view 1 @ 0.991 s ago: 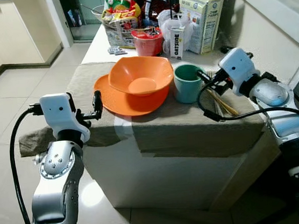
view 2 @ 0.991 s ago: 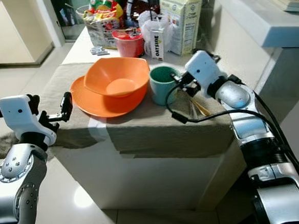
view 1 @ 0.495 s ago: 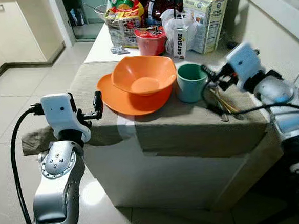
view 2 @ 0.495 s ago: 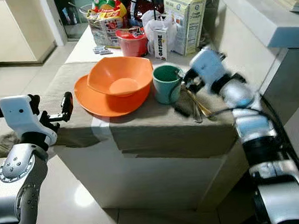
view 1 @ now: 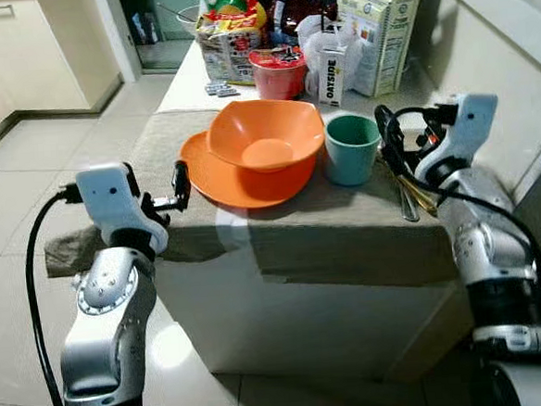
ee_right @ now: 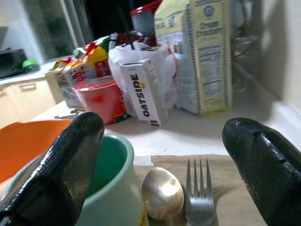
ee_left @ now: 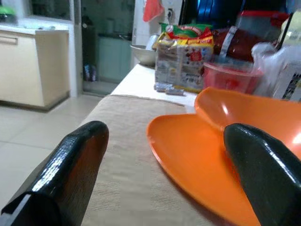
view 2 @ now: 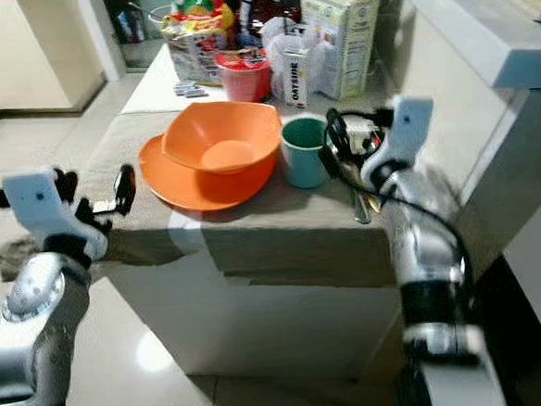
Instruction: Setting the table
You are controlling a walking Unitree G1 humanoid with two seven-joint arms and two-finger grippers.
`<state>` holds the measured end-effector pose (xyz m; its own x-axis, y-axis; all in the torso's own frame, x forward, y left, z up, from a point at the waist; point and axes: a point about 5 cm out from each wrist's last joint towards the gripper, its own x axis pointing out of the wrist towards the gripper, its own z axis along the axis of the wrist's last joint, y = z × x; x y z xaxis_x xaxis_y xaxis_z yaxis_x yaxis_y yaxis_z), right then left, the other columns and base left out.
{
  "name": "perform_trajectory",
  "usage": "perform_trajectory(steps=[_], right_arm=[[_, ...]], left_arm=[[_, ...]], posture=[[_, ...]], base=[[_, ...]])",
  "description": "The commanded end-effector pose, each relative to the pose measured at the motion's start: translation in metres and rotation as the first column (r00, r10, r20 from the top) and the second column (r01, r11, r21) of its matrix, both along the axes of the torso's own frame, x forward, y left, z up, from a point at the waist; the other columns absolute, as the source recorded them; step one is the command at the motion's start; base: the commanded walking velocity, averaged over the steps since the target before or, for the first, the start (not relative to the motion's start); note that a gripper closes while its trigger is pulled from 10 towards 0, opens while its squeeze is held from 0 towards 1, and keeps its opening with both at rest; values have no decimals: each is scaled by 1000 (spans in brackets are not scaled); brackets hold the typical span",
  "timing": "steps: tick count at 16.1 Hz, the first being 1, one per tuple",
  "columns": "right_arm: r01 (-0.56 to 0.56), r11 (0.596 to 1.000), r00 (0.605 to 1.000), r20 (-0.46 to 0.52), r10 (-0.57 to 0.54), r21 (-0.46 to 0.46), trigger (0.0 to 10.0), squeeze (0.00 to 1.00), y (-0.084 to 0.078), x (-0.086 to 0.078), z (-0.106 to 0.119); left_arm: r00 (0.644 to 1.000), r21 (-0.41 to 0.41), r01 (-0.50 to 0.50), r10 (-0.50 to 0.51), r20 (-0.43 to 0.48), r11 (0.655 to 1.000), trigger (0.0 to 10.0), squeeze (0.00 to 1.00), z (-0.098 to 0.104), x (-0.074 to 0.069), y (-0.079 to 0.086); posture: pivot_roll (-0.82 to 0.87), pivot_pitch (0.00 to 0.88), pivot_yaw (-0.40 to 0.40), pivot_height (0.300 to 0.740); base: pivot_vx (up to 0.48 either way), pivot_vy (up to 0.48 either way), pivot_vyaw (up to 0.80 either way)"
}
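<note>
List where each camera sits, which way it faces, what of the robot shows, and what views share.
Left eye view: on the head, facing forward and down at the table; both silver arms, left hand, right hand.
Right eye view: same head, same scene from slightly to the right.
Left wrist view: along the left hand's open fingers toward the orange plate.
Right wrist view: along the right hand's open fingers toward the green cup, spoon and fork.
Shared: orange bowl and red cup appear in all four.
</note>
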<state>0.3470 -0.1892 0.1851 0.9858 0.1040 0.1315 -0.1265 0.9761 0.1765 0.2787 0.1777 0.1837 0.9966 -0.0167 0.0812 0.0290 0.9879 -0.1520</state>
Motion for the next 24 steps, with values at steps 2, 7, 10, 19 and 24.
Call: perform_trajectory(steps=[2, 7, 10, 19, 24], right_arm=[[49, 999, 998, 28, -48, -2, 10000, 0, 1, -9, 2], [116, 990, 988, 116, -106, -84, 10000, 0, 8, -21, 14], [153, 985, 982, 124, -142, -83, 10000, 0, -2, -20, 20], [-223, 970, 970, -120, 211, -96, 10000, 0, -27, -55, 11], [-469, 873, 882, -134, 453, -133, 10000, 0, -24, -63, 51]], left_arm=[[997, -141, 25, -35, -70, 990, 10000, 0, -3, 7, 1], [985, -381, 137, -167, -45, 914, 10000, 0, 24, 33, -10], [955, -453, 218, -284, -83, 865, 10000, 0, 25, 46, -25], [931, -526, 129, -285, -227, 840, 10000, 0, 13, 60, -1], [927, -568, 140, -309, -212, 811, 10000, 0, 16, 64, -9]], posture=[[-108, 0, 56, 740], [-119, 0, 62, 740], [-126, 0, 62, 740], [-204, 3, 90, 740], [-215, 2, 85, 740]], base=[[0, 0, 0], [0, 0, 0], [0, 0, 0], [0, 0, 0], [0, 0, 0]])
